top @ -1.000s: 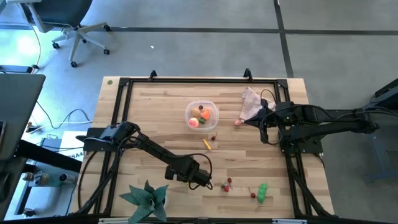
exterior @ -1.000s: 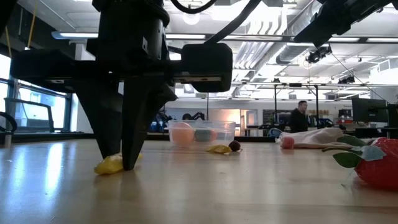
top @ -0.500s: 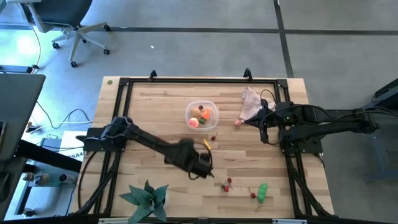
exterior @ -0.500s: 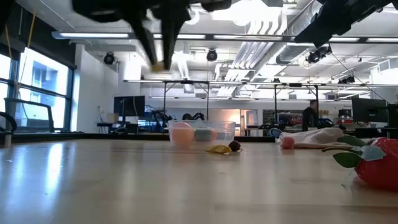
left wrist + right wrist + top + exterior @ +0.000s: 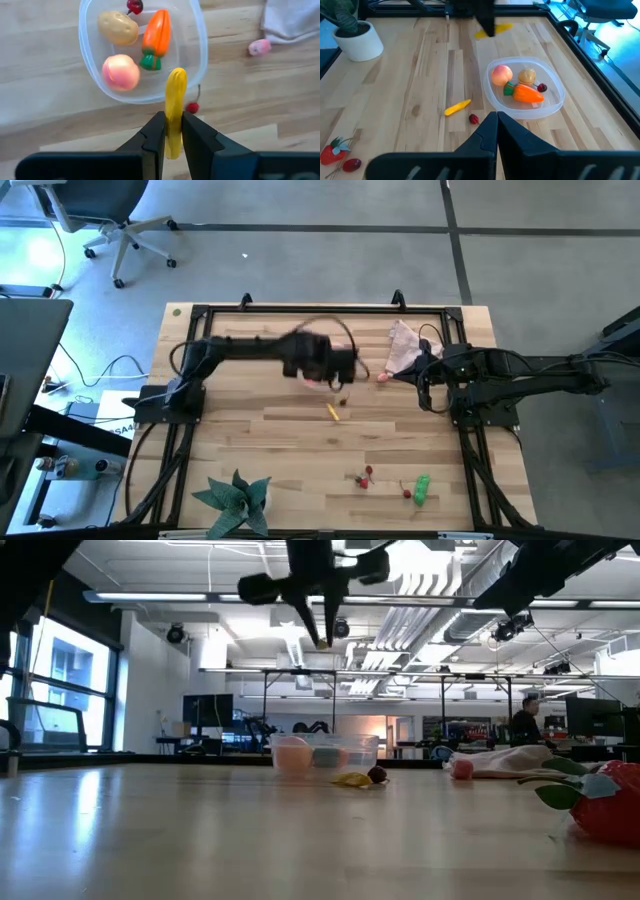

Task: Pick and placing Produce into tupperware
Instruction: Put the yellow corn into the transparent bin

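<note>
Where the desk (image 5: 250, 430) lies nearest in the low view, a red strawberry piece (image 5: 610, 802) sits at its front edge — in the high view it lies near a green pepper (image 5: 422, 488) and the leafy plant (image 5: 236, 496). Farther in, a loose yellow stick (image 5: 333, 412) and a dark red cherry (image 5: 343, 401) rest on the wood just before the tupperware (image 5: 197, 37). Inside it lie a tan potato (image 5: 118, 27), an orange carrot (image 5: 155, 36), a pink-red round piece (image 5: 121, 72) and another cherry (image 5: 134, 6). Raised above its near rim, the left gripper (image 5: 172, 131) has its jaws pinching a second yellow stick (image 5: 174, 105). Beyond, beside the pinkish cloth (image 5: 403, 345) and a small pink piece (image 5: 382, 377), the right gripper (image 5: 496, 127) waits — its jaws pressed together.
</note>
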`<state>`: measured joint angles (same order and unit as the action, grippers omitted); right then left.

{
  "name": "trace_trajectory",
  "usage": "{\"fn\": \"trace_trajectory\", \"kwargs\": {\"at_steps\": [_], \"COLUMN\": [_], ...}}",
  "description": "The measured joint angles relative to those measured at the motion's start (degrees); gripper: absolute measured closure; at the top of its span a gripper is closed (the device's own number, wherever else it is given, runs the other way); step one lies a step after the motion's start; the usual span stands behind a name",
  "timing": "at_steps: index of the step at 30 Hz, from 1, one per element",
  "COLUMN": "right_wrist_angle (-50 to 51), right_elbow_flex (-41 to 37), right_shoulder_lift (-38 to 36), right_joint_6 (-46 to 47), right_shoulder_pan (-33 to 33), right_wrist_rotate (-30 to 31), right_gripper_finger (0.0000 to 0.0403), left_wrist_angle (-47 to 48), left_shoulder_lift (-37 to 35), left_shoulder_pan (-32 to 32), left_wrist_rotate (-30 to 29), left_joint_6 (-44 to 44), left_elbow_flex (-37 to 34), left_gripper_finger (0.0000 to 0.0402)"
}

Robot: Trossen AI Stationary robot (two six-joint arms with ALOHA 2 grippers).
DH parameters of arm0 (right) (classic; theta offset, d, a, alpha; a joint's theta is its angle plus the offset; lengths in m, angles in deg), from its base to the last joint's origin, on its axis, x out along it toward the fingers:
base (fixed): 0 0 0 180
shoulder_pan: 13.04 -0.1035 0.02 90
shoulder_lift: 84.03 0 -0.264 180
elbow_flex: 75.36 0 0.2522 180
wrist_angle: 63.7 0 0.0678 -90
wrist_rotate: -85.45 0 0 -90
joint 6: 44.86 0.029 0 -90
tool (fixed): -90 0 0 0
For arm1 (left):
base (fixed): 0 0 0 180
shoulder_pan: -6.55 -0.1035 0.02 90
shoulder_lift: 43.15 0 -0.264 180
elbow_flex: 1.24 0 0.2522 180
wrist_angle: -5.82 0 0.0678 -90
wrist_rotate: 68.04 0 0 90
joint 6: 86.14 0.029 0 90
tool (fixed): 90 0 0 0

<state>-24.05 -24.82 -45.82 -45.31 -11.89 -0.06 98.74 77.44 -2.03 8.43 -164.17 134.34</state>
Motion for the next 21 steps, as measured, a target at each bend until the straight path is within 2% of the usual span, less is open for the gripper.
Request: {"fn": "trace_trajectory", "kwargs": {"at_steps": [3,9,21], "right_wrist_angle": [0.0,0.0,0.0], "right_elbow_flex": [0.0,0.0,0.0], "right_shoulder_lift": [0.0,0.0,0.0], "right_joint_6": [0.0,0.0,0.0], "right_shoulder_pan": [0.0,0.0,0.0], "right_wrist_rotate": [0.0,0.0,0.0], "right_gripper_finger": [0.0402,0.0402,0.0402], "left_wrist_angle": [-0.3,-5.9,-19.5], "left_shoulder_lift": [0.8,1.4,1.4], "left_shoulder_pan": [-4.4,-9.0,-11.3], "left_wrist_rotate": [5.4,10.9,14.2], "left_joint_6": [4.4,9.6,12.2], "left_elbow_flex": [-0.5,-6.4,-19.3], "left_gripper_finger": [0.0350,0.0350,0.0350]}}
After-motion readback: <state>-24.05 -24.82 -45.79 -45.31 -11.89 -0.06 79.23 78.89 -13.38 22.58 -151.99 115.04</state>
